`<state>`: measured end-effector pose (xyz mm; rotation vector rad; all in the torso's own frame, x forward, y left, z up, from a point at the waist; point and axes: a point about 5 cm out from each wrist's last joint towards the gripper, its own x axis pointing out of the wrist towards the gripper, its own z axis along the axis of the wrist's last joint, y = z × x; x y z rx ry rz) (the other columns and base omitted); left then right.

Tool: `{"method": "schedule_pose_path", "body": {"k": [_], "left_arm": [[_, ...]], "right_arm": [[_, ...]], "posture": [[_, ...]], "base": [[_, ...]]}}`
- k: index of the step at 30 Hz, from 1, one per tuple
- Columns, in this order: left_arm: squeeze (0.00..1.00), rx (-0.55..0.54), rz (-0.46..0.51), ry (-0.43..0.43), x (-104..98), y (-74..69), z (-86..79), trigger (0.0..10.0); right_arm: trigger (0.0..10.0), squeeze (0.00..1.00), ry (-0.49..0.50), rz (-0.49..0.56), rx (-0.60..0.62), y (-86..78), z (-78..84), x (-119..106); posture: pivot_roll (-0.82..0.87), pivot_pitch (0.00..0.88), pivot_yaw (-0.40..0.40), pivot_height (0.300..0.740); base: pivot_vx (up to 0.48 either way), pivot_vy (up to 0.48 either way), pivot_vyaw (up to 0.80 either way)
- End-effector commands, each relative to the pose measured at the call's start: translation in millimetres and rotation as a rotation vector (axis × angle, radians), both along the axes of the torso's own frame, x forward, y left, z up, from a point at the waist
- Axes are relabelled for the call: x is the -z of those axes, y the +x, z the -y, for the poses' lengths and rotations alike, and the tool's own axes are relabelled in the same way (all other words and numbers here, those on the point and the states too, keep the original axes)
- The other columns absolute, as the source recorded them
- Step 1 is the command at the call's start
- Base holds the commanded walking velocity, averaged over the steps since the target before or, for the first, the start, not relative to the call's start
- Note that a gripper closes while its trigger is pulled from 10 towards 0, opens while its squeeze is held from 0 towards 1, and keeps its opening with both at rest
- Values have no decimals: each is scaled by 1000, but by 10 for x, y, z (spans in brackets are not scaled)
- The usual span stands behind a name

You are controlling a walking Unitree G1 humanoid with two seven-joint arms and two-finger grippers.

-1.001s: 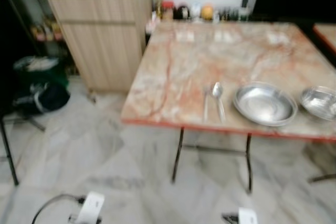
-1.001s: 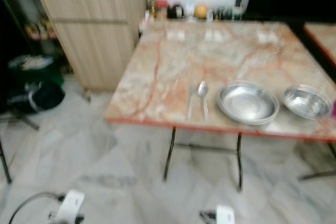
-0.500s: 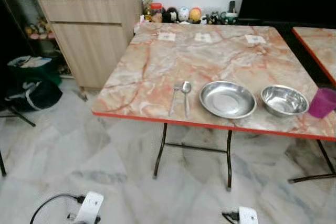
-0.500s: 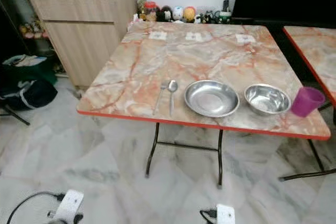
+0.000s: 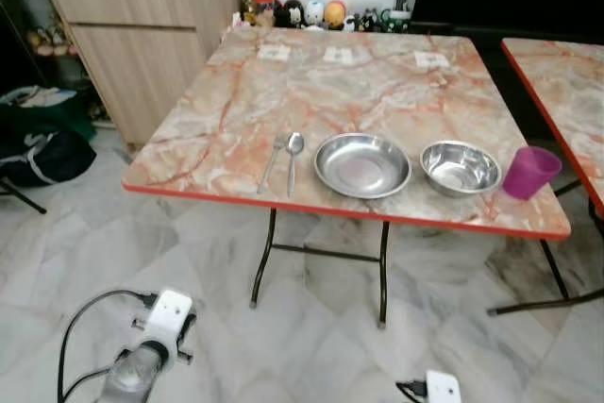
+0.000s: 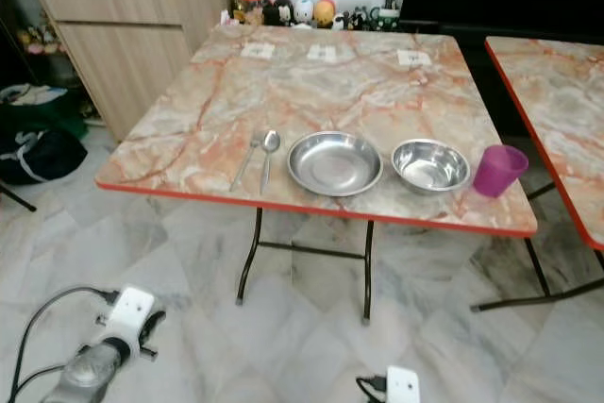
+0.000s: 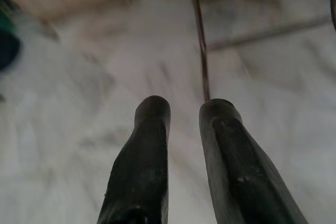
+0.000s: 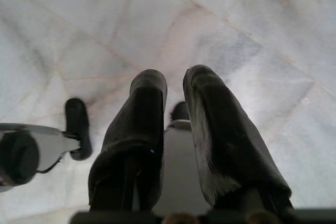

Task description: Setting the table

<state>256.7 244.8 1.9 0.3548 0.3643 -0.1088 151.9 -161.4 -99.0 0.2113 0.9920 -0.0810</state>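
Nothing readable here. Three small white cards lie along the far edge of the counter, and they carry dark marks, but these are too small and blurred to make out as letters or numbers. The jars and figurines behind them show no legible label either.

A square marble-patterned desk with a red edge carries, along its near side, a steel fork just beside a steel spoon, then a shallow steel plate, a steel bowl and a purple plastic cup.
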Motion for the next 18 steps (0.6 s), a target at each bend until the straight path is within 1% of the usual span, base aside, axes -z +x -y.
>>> {"method": "schedule_pose_path", "body": {"k": [1,2,3,4,7,9,11,12,14,15,18], "left_arm": [[0,-17,83,-33,-86,-54,-53,10000],[0,-27,150,-81,-174,-97,-44,10000],[0,-27,170,-96,-205,-116,-37,10000],[0,-27,170,-96,-205,-116,-37,10000],[0,-19,246,-125,-337,-174,-8,10000],[0,-9,333,-157,-524,-190,37,10000],[0,-8,379,-181,-633,-158,75,10000],[0,-8,379,-181,-633,-158,75,10000],[0,2,412,-193,-722,-61,122,10000],[0,21,437,-208,-807,33,182,10000],[0,50,446,-219,-864,111,256,10000]], "right_arm": [[10000,0,-7,1,-8,0,22,-2],[10000,0,-11,-1,-12,-6,34,0],[10000,0,-14,-3,-16,-9,40,1],[10000,0,-14,-3,-16,-9,40,1],[10000,0,-20,-5,-20,-15,58,2],[10000,0,-23,-5,-23,-18,74,2],[10000,0,-28,-5,-32,-16,85,0],[10000,0,-28,-5,-32,-16,85,0],[10000,0,-31,-6,-40,-12,88,-2],[10000,0,-30,-2,-38,-6,89,-4],[10000,0,-29,0,-31,-4,90,-6]], "posture": [[220,24,-37,740],[222,24,-44,740],[221,24,-46,740],[221,24,-46,740],[221,23,-52,740],[223,20,-61,740],[228,17,-68,740],[228,17,-68,740],[228,9,-72,740],[225,8,-72,740],[215,0,-62,740]], "base": [[0,0,0],[0,0,0],[0,0,0],[0,0,0],[0,0,0],[0,0,0],[0,0,0],[0,0,0],[0,0,0],[0,0,0],[0,0,0]]}}
